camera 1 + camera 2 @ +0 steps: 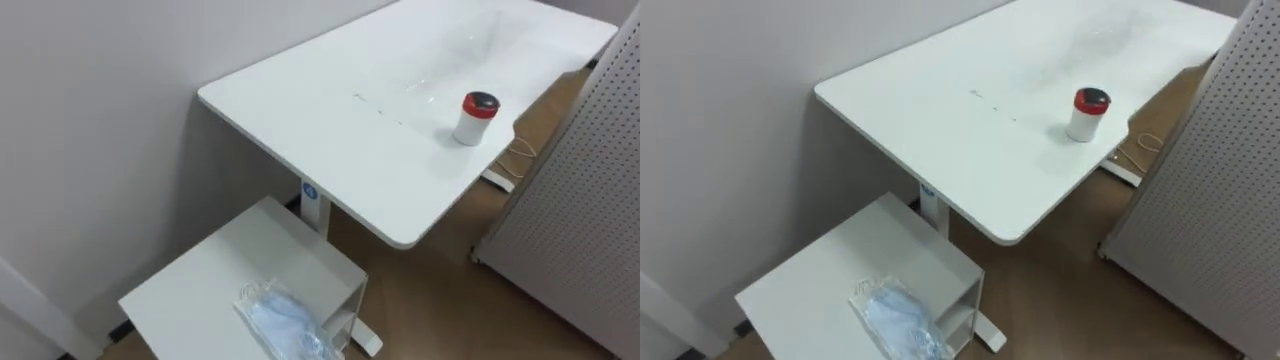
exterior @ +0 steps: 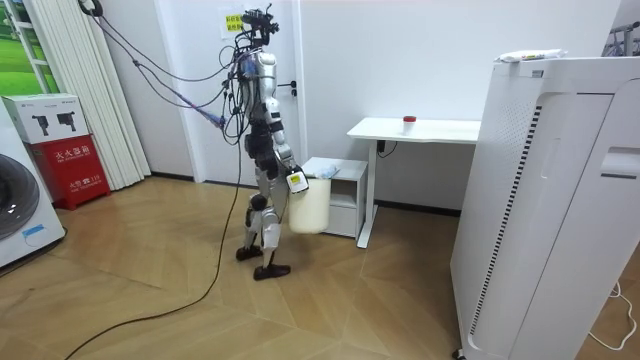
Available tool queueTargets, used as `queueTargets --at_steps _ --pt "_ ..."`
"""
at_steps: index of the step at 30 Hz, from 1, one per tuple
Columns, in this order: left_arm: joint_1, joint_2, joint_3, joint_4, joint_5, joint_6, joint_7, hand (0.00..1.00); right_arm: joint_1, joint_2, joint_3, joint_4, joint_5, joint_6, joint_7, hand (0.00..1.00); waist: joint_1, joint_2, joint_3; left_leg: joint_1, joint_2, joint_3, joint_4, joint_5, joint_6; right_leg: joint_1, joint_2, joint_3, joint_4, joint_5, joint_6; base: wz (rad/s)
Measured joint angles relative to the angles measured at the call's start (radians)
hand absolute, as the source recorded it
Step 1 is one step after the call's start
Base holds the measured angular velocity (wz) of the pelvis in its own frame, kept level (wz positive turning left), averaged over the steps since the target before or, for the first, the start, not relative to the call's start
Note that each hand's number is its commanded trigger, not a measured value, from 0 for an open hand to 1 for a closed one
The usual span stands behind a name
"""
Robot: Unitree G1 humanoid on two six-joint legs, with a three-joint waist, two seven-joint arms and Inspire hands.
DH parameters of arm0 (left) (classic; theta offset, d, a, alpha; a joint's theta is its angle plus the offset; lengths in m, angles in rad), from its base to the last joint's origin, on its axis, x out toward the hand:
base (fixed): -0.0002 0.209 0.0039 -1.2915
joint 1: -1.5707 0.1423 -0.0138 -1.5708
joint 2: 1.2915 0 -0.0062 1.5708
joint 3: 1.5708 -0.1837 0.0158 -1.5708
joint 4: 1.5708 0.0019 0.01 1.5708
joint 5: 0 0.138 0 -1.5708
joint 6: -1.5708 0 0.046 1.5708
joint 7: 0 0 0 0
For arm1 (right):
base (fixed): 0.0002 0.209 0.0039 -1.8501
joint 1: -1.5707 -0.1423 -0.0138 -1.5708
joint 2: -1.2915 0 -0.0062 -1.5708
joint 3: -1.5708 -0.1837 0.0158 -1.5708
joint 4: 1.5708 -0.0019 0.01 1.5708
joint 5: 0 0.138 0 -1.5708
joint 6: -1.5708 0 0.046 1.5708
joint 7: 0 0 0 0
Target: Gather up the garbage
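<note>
Low white cabinet (image 1: pixel 200 290) sits nearest, just beside the desk's leg. White desk (image 1: pixel 330 130) behind it stands against the wall. Perforated grey panel (image 1: pixel 590 190) stands to the right of the desk. In the room view the robot stands facing the cabinet, a white bin (image 2: pixel 308 205) hanging at its right hand (image 2: pixel 294 180); cannot tell how far the fingers are closed. Garbage: crumpled clear wrapper (image 1: pixel 280 320) lies on the cabinet top near its edge. Small white jar (image 1: pixel 474 118) with a red lid stands upright on the desk.
</note>
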Motion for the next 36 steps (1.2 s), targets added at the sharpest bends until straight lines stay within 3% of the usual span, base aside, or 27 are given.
queueTargets --at_steps 1,2,3,4,7,9,13,15,19,22,26,31,34,36 --pt "-0.018 -0.002 -0.007 -0.003 0.004 -0.004 0.003 0.0 -0.005 -0.003 -0.015 0.005 -0.001 -0.002 0.0 1.0 -0.002 0.008 -0.0047 -0.041 0.014 -0.008 -0.05 0.046 0.0 -0.017 0.001 0.005 0.01 -0.007 0.01 0.71" --pt "-0.032 0.002 -0.021 -0.008 0.016 -0.013 0.014 0.0 -0.024 0.003 -0.029 0.031 -0.01 0.013 -0.009 1.0 0.017 0.0 -0.0097 -0.065 0.012 0.052 -0.028 0.095 0.036 -0.048 -0.018 -0.004 0.034 -0.03 0.042 0.14" --pt "-0.035 0.002 -0.038 -0.006 0.019 -0.012 0.03 0.0 -0.039 0.006 -0.024 0.034 -0.019 0.019 -0.01 1.0 0.034 -0.002 -0.0095 -0.057 0.014 0.078 -0.027 0.095 0.037 -0.051 -0.017 -0.06 0.028 -0.024 0.046 -0.23" --pt "-0.033 -0.001 -0.049 0.002 0.037 -0.003 0.044 0.0 -0.05 0.005 -0.015 0.035 -0.027 0.022 -0.007 1.0 0.045 0.004 -0.0057 -0.044 0.014 0.069 -0.028 0.094 0.038 -0.05 -0.01 -0.093 0.02 -0.017 0.036 -0.32" --pt "-0.051 -0.014 -0.049 0.003 0.088 0.003 0.061 0.0 -0.073 0.002 0.008 0.035 -0.044 0.025 -0.011 1.0 0.041 0.021 0.0019 -0.031 0.014 0.038 -0.027 0.093 0.037 -0.07 0.018 -0.132 -0.007 0.016 0.009 -0.08" --pt "-0.109 -0.02 -0.048 0.0 0.167 -0.004 0.076 0.0 -0.087 0.0 0.033 0.037 -0.05 0.026 -0.014 1.0 0.025 0.044 -0.0011 -0.047 0.017 0.022 -0.035 0.093 0.036 -0.1 0.022 -0.143 0.025 0.014 0.002 0.09" --pt "-0.2 -0.024 -0.041 -0.015 0.261 -0.025 0.141 0.0 -0.123 0.0 0.064 0.038 -0.046 0.021 -0.005 1.0 0.003 0.057 0.0006 -0.08 0.026 0.018 -0.036 0.093 0.036 -0.161 0.031 -0.156 0.084 0.008 -0.007 -0.12" --pt "-0.266 -0.031 -0.04 -0.005 0.28 -0.058 0.191 0.0 -0.155 -0.001 0.086 0.046 -0.042 0.021 -0.007 1.0 -0.009 0.058 0.0098 -0.098 0.028 0.024 -0.028 0.093 0.035 -0.19 0.031 -0.156 0.105 0.009 -0.008 -0.12" --pt "-0.343 -0.031 -0.042 0.002 0.294 -0.078 0.279 0.0 -0.19 -0.001 0.114 0.045 -0.038 0.014 -0.003 1.0 -0.029 0.06 0.0199 -0.16 0.03 0.028 0.006 0.092 0.037 -0.264 0.022 -0.168 0.158 0.012 -0.011 -0.14" --pt "-0.366 -0.03 -0.051 0.001 0.309 -0.08 0.321 0.0 -0.208 -0.001 0.125 0.044 -0.033 0.009 -0.007 1.0 -0.042 0.065 0.0244 -0.205 0.033 0.027 0.034 0.091 0.039 -0.312 0.02 -0.168 0.186 0.012 -0.012 -0.01" --pt "-0.42 -0.03 -0.059 0.0 0.31 -0.087 0.371 0.0 -0.25 0.0 0.154 0.04 -0.019 -0.004 -0.012 1.0 -0.046 0.072 0.0434 -0.294 0.04 0.027 0.079 0.09 0.041 -0.401 0.018 -0.167 0.233 0.011 -0.016 0.0" --pt "-0.445 -0.027 -0.08 0.0 0.311 -0.089 0.416 0.0 -0.277 0.003 0.186 0.04 -0.007 -0.012 -0.013 1.0 -0.061 0.073 0.0489 -0.336 0.043 0.028 0.098 0.089 0.042 -0.45 0.017 -0.164 0.262 0.009 -0.021 0.0" --pt "-0.469 -0.027 -0.101 0.0 0.307 -0.089 0.439 0.0 -0.295 0.004 0.2 0.035 0.019 -0.012 -0.015 1.0 -0.071 0.073 0.0555 -0.368 0.043 0.028 0.113 0.089 0.041 -0.487 0.013 -0.165 0.288 0.005 -0.026 0.0" --pt "-0.502 -0.026 -0.139 0.0 0.289 -0.089 0.455 0.0 -0.302 0.005 0.221 0.021 0.056 -0.012 -0.027 1.0 -0.082 0.07 0.0647 -0.402 0.044 0.03 0.135 0.088 0.043 -0.527 0.001 -0.169 0.327 -0.004 -0.028 0.05"
